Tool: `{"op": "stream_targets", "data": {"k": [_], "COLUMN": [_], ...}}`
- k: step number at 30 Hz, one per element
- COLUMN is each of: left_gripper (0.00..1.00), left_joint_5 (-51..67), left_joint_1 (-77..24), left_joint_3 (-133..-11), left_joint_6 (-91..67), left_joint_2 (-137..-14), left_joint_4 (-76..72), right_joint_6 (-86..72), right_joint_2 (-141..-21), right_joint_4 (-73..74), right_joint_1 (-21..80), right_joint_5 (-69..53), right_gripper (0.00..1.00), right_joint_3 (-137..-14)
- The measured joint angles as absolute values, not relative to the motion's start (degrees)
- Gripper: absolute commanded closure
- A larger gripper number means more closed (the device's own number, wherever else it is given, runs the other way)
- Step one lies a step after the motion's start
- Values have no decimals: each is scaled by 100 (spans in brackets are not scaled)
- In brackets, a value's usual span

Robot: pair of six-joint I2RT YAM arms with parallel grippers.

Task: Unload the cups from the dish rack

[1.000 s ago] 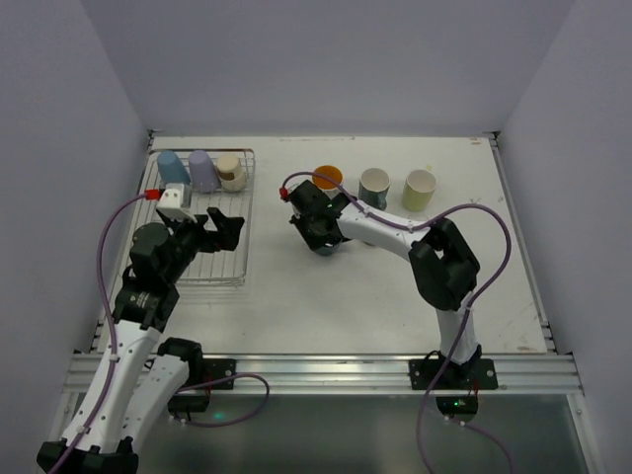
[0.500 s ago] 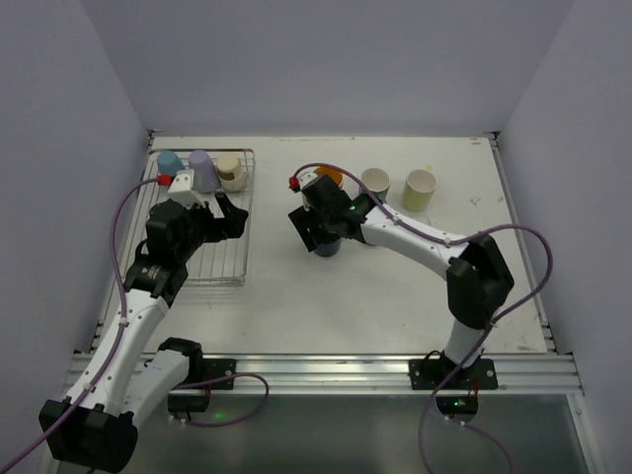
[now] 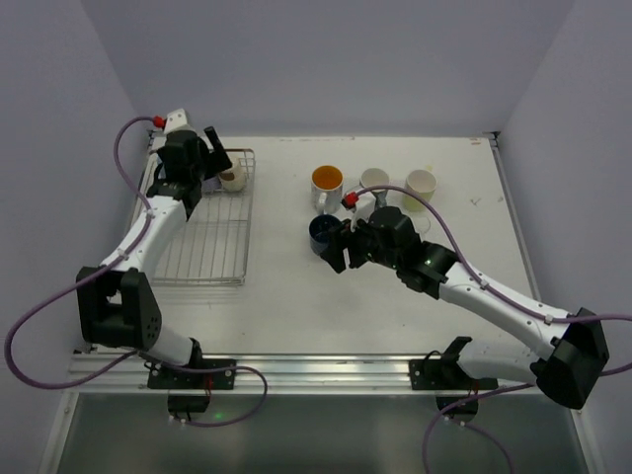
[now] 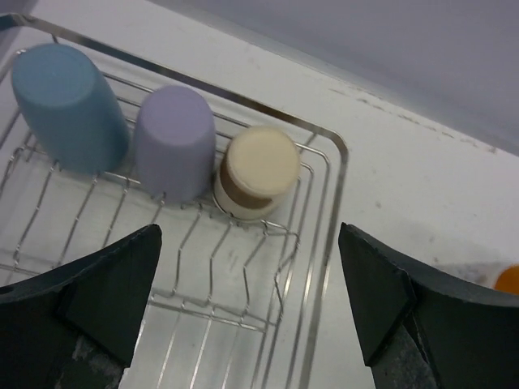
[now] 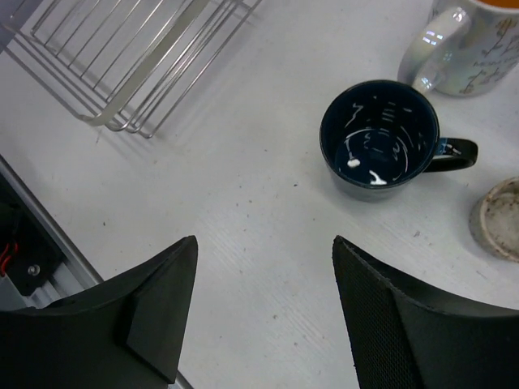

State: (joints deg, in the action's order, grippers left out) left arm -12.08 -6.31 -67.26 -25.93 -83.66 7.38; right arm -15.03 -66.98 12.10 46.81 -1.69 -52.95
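1. here, left gripper [image 4: 250, 275] hung spread wide over the dish rack [image 4: 326, 212]; light blue cup [image 4: 69, 109], lavender cup [image 4: 174, 154] and beige cup [image 4: 258, 170] sat inverted inside, at the far end.
2. advice: straddle beige cup squarely, lift straight.
3. right gripper [image 5: 263, 312] gaped empty beside navy mug [image 5: 379, 138], upright on table [image 5: 243, 203].

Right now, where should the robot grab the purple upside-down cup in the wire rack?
Probably from above, pinching the lavender upside-down cup near its raised closed bottom, squeezing its front and back walls: the light blue cup and beige cup crowd its two sides.
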Motion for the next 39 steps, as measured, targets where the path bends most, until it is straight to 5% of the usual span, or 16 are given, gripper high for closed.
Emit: {"op": "stream_targets", "data": {"k": [12,29,36,39], "left_gripper": [16,25,73,80], "left_joint_5": [-1249,-1470,-1520,-1527], "left_joint_1": [19,10,8,8], "left_joint_3": [-7942,-8379,-8383,-8383], "left_joint_6": [-1817,-1518,-1433,-1437], "left_joint_2": [-10235,-11144,-11240,-11225], "left_joint_4": [495,473,408,414], "right_joint_6": [-1730,-1761,-1776,-1813], "right_joint_2": [-6484,-6484,-6484,-6484], "right_joint_4": [620,506,497,464], "right_joint_1": [4681,4681,4681,4681], "right_joint_5": [-322,-408,-408,-410], "right_gripper": [30,30,30,30], "right_joint_3": [-4786,-4786,-4786,-4786]}}
